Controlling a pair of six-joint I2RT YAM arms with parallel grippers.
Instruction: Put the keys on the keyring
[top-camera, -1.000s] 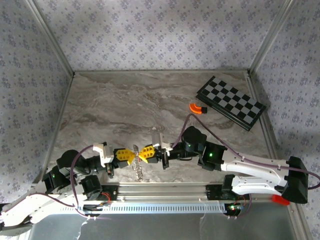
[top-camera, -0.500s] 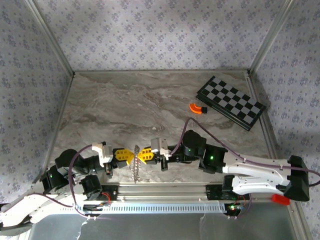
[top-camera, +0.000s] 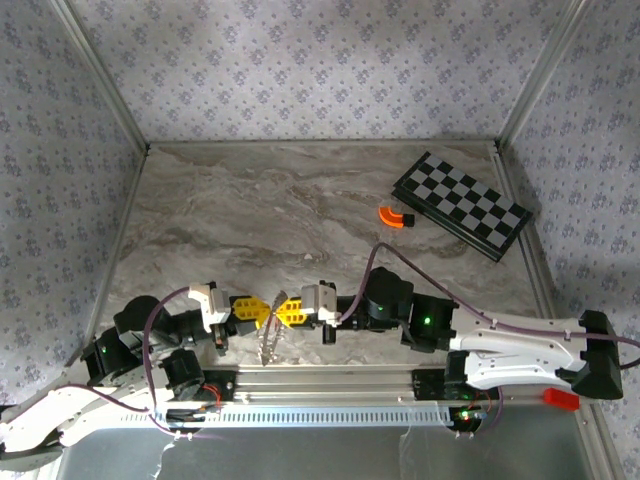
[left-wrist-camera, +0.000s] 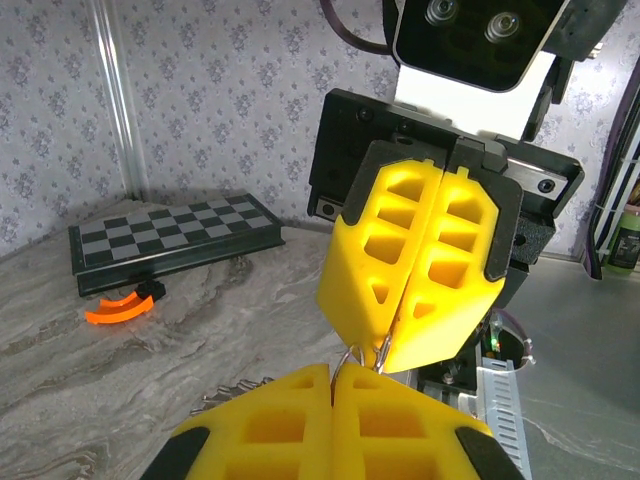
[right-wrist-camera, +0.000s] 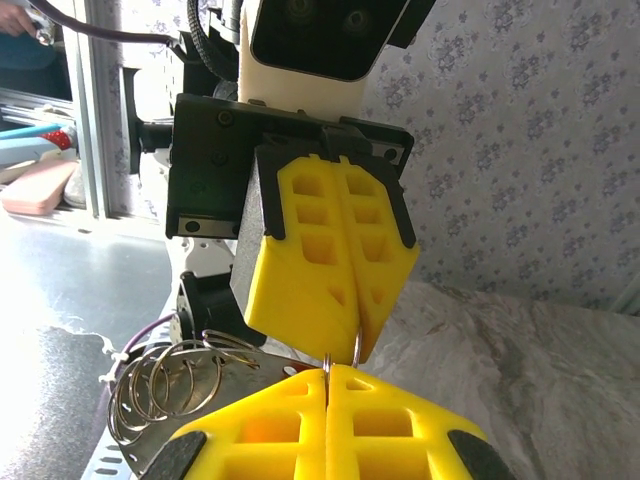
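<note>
Threading step, by my reading: left gripper (top-camera: 258, 312) and right gripper (top-camera: 282, 311) meet tip to tip over the near edge of the desk (top-camera: 300, 200). Both are clamped on the keyring (top-camera: 270, 342), which dangles between them. Next: pry a coil apart without losing either pinch.

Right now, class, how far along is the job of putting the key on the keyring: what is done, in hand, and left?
Done: the keyring is picked up. In hand: left hand and right hand, both shut, pinch its wire tip to tip, with its loops dangling below. Left: whether the red key is threaded cannot be told; threading likely remains.
</note>
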